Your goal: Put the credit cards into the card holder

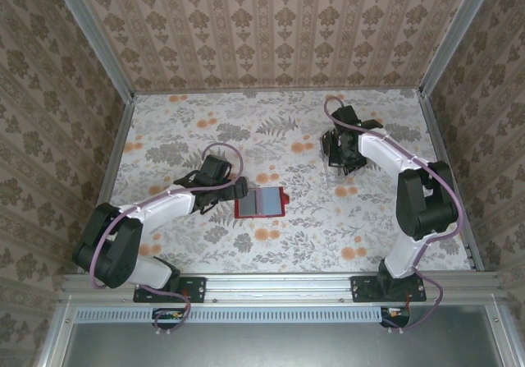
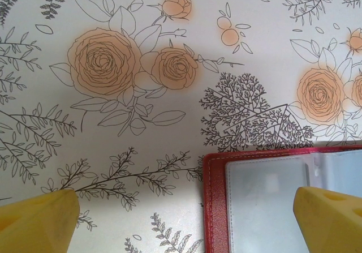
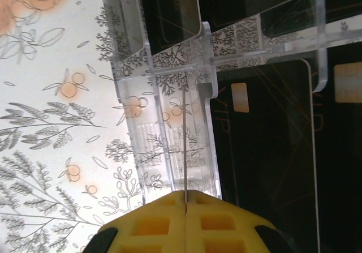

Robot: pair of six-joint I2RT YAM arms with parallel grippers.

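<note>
**End effector pair and card stock, as counted**

Right end effector [image 3: 185, 199]: my fingers are pressed together on one credit card [image 3: 185, 140], seen edge-on, standing in the one clear rack [image 3: 169, 145] at the far right of the desk [image 1: 271, 137]. Other dark cards [image 3: 266, 168] at the rack: at least four. Left end effector [image 2: 184, 195]: my fingers are wide apart and hold nothing, at the left edge of the one red card holder [image 2: 214, 208], which lies open mid-desk.

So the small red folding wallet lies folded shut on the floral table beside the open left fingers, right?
Not shut: the small red folding wallet lies open, pale inside up, beside the open left fingers. The top external view shows it.
</note>
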